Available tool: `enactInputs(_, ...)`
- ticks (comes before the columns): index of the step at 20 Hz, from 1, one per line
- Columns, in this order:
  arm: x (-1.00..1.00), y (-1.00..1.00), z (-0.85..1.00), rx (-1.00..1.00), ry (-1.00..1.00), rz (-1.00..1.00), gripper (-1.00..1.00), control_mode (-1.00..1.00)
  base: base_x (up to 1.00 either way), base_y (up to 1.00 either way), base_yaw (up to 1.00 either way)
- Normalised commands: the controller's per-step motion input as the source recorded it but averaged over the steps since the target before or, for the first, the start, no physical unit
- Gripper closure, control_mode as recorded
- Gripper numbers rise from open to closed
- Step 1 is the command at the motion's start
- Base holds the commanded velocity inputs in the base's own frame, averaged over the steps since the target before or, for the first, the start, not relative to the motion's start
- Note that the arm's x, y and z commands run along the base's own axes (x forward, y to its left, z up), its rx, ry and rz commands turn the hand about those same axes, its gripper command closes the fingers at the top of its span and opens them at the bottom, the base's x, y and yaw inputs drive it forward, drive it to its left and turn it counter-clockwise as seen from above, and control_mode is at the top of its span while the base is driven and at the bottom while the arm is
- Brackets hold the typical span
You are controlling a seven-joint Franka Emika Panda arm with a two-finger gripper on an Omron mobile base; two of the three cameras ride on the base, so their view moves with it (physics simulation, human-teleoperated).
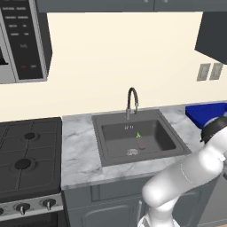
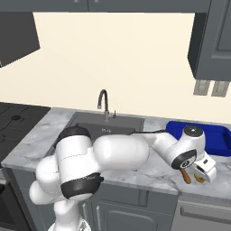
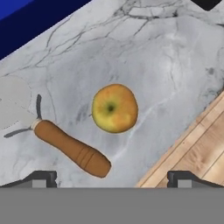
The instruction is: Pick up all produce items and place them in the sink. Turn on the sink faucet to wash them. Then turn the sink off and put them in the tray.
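Observation:
A small dark purple eggplant (image 1: 141,142) with a green stem lies in the dark grey sink (image 1: 111,153), close to the drain. In the hand view a round yellow fruit (image 3: 114,108) rests on the marble counter, straight ahead of my gripper (image 3: 113,179). The gripper is open, its fingertips (image 3: 43,178) stand wide apart with nothing between them, and it hovers over the fruit. In the right base view the gripper (image 2: 201,176) hangs low over the counter's front edge, just in front of the blue tray (image 2: 198,135). The sink faucet (image 1: 132,101) rises behind the basin.
A wooden-handled tool (image 3: 72,148) with a metal blade lies just left of the fruit. The counter's front edge (image 3: 175,144) runs close on the fruit's right, with wooden floor beyond it. A stove (image 1: 26,155) sits left of the sink.

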Motion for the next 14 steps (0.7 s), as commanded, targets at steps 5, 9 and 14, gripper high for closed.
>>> enactInputs(5, 0.10, -0.08, -0.01, 0.00, 0.00, -0.02, -1.00, -1.00, 0.00, 0.00, 0.00)
enactInputs(9, 0.07, -0.07, -0.05, 0.00, 0.00, -0.02, -1.00, -1.00, 0.00, 0.00, 0.00)
enactInputs(14, 0.02, -0.05, -0.16, 0.00, 0.00, -0.03, -1.00, -1.00, 0.00, 0.00, 0.00)
